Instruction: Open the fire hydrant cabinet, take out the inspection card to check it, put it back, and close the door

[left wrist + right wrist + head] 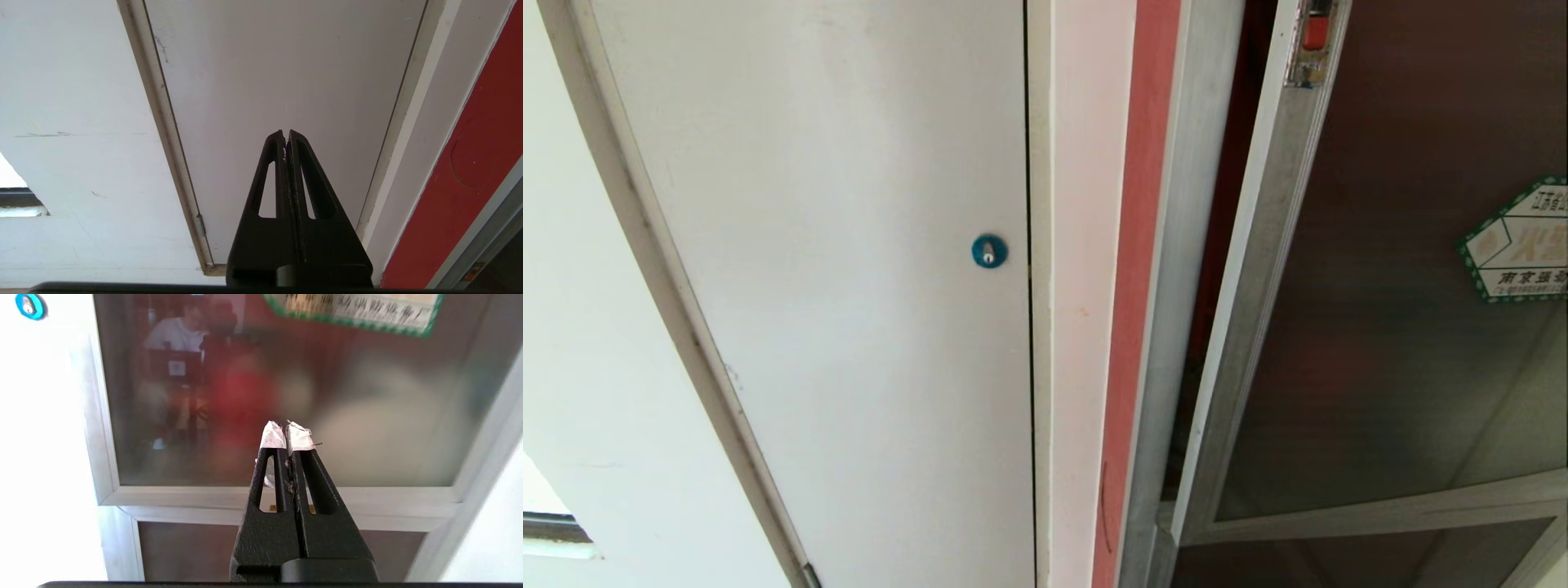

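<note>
Tinted glass of the door is seen ajar from the fire hydrant cabinet; left gripper and right gripper are pressed closed, empty; latching is judged outstanding.

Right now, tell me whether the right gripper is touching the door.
Cannot tell. In the right wrist view the right gripper, fingers shut, points at the door glass, but that end-on view shows neither contact nor gap.

1 white panel with 1 blue round lock. 1 dark glass door in a silver frame, bearing 1 green-bordered sticker. 1 red strip beside the frame. 2 grippers, each with 2 fingers.
</note>
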### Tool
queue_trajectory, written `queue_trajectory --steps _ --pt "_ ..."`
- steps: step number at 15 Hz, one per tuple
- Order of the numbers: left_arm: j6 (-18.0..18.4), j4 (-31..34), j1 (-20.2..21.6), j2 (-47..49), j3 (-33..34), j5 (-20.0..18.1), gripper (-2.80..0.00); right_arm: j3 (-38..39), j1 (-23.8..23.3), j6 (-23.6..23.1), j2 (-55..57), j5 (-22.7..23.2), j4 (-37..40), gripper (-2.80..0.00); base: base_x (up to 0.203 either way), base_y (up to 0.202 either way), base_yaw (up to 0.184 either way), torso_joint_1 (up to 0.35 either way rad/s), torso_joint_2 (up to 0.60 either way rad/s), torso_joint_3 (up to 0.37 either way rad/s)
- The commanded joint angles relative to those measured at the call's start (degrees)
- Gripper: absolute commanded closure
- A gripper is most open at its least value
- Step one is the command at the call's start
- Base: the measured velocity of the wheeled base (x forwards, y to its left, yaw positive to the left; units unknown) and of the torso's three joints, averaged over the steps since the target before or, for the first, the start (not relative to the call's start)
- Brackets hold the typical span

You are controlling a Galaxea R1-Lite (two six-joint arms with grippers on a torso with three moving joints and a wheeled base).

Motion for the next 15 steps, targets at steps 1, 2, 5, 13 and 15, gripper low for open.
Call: queue_trajectory --steps 1,2,5,13,15 --pt "0.0 0.0 0.0 0.1 0.0 0.0 0.00 8.6 0.0 0.3 -0.4 0.1 -8.7 0.00 0.000 0.000 0.000 0.000 0.00 0.000" --pt "0.0 0.0 0.0 0.1 0.0 0.0 0.00 12.1 0.0 0.1 -0.4 0.1 -12.7 0.00 0.000 0.000 0.000 0.000 0.00 0.000" --pt "0.0 0.0 0.0 0.1 0.0 0.0 0.00 19.0 0.0 -0.4 -0.4 0.3 -17.3 0.00 0.000 0.000 0.000 0.000 0.00 0.000" --pt "0.0 0.0 0.0 0.1 0.0 0.0 0.00 19.3 0.0 4.5 -0.4 0.3 -6.7 0.00 0.000 0.000 0.000 0.000 0.00 0.000" --pt "0.0 0.0 0.0 0.1 0.0 0.0 0.00 19.2 0.0 4.9 -0.3 0.3 -6.7 0.00 0.000 0.000 0.000 0.000 0.00 0.000"
